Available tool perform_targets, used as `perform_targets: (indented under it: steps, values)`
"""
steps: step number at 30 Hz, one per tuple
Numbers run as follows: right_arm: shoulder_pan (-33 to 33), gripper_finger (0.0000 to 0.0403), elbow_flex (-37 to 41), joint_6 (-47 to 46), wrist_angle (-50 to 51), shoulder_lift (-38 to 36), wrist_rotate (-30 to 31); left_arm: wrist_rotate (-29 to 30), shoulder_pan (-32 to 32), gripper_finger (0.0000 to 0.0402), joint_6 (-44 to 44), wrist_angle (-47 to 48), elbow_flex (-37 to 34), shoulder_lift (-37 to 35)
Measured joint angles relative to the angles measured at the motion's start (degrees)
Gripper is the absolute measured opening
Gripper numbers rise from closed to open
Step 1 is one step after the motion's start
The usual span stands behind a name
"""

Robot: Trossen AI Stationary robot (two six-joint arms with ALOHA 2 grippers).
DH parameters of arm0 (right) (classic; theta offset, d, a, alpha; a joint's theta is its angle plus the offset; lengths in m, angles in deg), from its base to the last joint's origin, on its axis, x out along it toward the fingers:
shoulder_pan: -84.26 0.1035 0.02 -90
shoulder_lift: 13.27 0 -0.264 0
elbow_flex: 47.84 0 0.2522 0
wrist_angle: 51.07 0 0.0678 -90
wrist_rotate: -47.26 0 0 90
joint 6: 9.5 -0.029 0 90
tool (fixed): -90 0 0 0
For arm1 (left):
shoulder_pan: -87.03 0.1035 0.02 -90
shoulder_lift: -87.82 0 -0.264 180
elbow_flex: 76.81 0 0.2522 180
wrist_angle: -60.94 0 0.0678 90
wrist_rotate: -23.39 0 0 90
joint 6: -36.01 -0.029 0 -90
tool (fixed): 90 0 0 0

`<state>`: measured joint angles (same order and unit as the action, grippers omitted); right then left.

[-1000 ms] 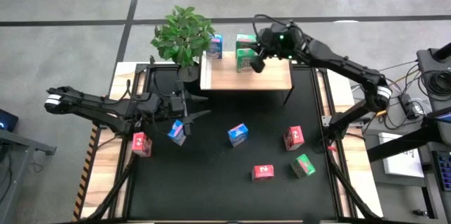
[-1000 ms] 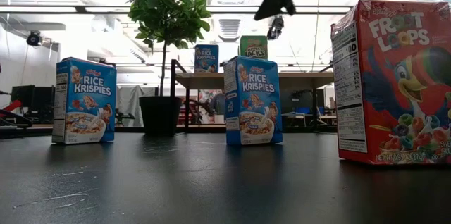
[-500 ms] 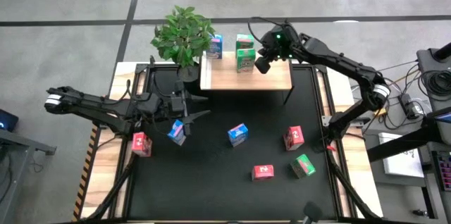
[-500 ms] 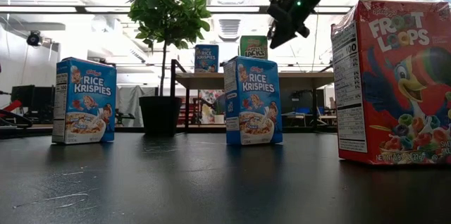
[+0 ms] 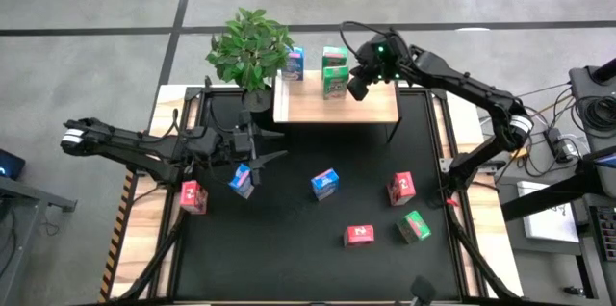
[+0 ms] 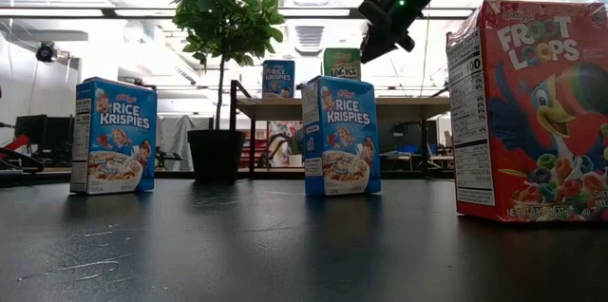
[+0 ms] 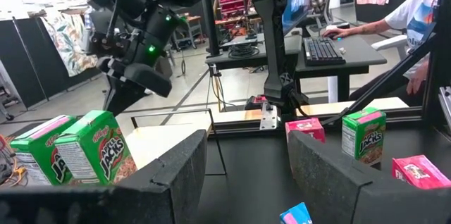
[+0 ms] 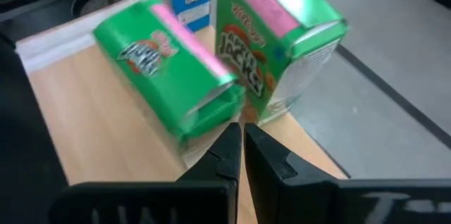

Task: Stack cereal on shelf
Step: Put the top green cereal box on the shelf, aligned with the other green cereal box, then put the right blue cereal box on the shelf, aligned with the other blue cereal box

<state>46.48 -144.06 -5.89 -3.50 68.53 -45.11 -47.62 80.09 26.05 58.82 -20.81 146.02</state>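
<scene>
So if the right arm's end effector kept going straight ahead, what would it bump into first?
Probably the two green cereal boxes on the shelf. The right end effector, fingers nearly together, points at where they meet.

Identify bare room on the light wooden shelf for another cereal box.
The light wooden plank shelf is bare along its front strip. Its back is crowded: a blue cardboard box, a rear green cardboard box, a front green cardboard box, the right gripper beside them.

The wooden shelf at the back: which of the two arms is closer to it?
The right. Its gripper hangs over the shelf, beside two green boxes; the left gripper is out over the black table, by a blue box.
</scene>
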Motion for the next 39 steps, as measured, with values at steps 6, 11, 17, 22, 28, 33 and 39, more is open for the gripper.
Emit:
perform_targets:
  steps: [6, 11, 17, 22, 28, 33, 39]
  values:
    - [0.05, 0.0009, 0.00, -0.80, -0.24, 0.00, -0.70, 0.01, 0.00, 0.0184, 0.18, 0.00, 0.00, 0.00]
    - [0.02, 0.0009, 0.02, -0.77, -0.22, 0.00, -0.66, 0.01, 0.01, 0.0184, 0.16, 0.00, 0.00, 0.00]
    - [1.01, 0.0009, -2.61, -1.55, 4.58, -1.91, -0.59, -0.01, 0.00, 0.0184, 1.49, -0.19, 0.28, -0.07]
    - [6.40, 0.0009, -2.84, -1.39, 7.48, -7.24, -0.76, 0.02, -0.92, 0.0184, 5.08, -0.43, -0.24, 0.25]
    - [17.54, 0.0009, 3.07, 1.21, 8.19, -13.66, -2.25, -0.01, -4.55, 0.0184, 6.48, -0.44, -0.52, 2.05]
    - [26.65, 0.0009, 12.24, 2.45, 5.18, -16.55, -4.13, -0.01, -7.78, 0.0184, 6.48, -0.16, -0.57, 3.00]
    - [34.29, 0.0009, 22.60, 1.98, -5.84, -16.12, -4.26, -0.03, -9.27, 0.0184, 6.54, -0.09, -0.59, 3.32]
